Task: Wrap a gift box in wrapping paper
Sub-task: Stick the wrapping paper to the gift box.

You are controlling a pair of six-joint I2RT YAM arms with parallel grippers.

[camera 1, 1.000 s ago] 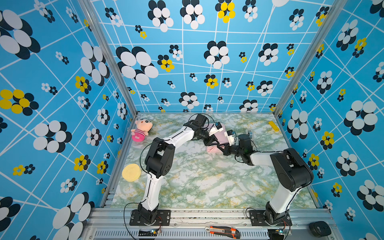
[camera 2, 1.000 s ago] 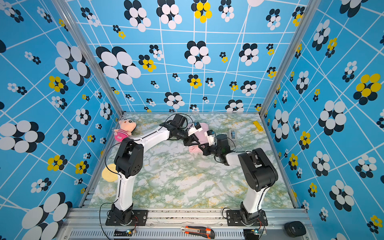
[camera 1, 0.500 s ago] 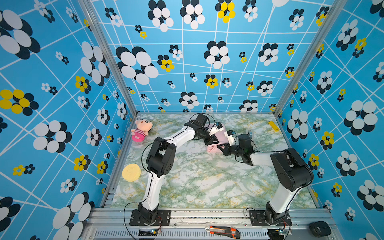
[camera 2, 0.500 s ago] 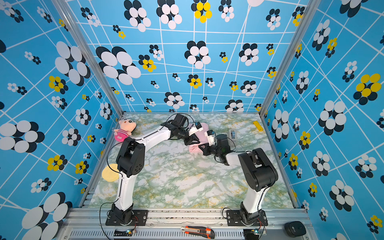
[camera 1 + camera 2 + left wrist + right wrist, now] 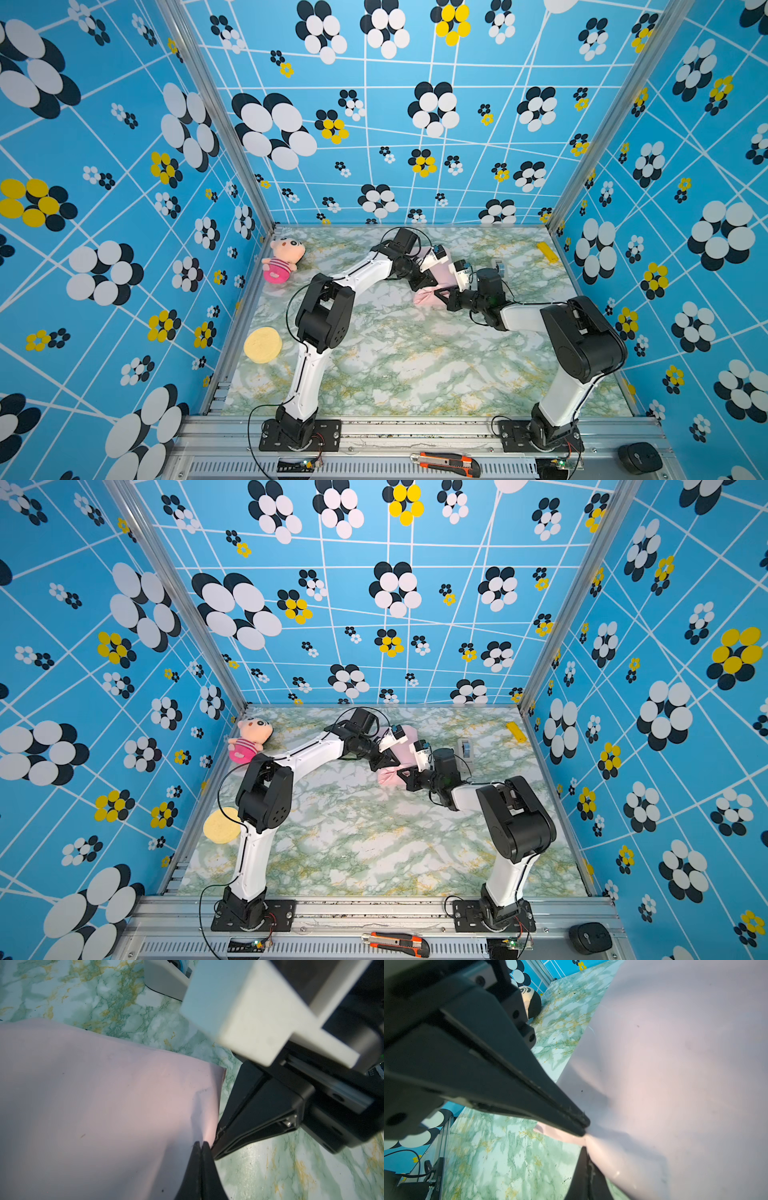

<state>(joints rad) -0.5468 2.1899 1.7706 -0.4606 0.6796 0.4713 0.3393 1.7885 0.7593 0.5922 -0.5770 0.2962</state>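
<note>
The left gripper has been closing since the earlier frames. Its jaws, parted then, are now clenching a pinch of the wrapping paper. Both arms are otherwise keeping almost the same pose over the far middle of the counter.

The right gripper is also grasping the paper. Its jaws are fully clamped, and its tips are sitting just beside the left tips at the same bunched end of the sheet.

**Position of the work**
- The paper is lying pale-pink face outward, heaped in a mound between the two wrists in both top views.
- The gift box is not showing in any view. It is probably sitting under that mound, but this cannot be confirmed.

**Step in hand (judged):** gathering the loose end of the sheet and folding it in against the box.

**Doing the step well**
1. The two pinches are sitting very close together, so pulling them apart is risking a tear. Moving both wrists together is the safer course.
2. Keeping the sheet lightly taut while drawing it toward the mound is helping the fold form flat rather than crumpled.
3. Keeping the pull low and gentle is guarding against dragging or tipping the hidden box.
4. The tape dispenser is standing near the right wrist, so the right arm is needing clearance there.
</note>
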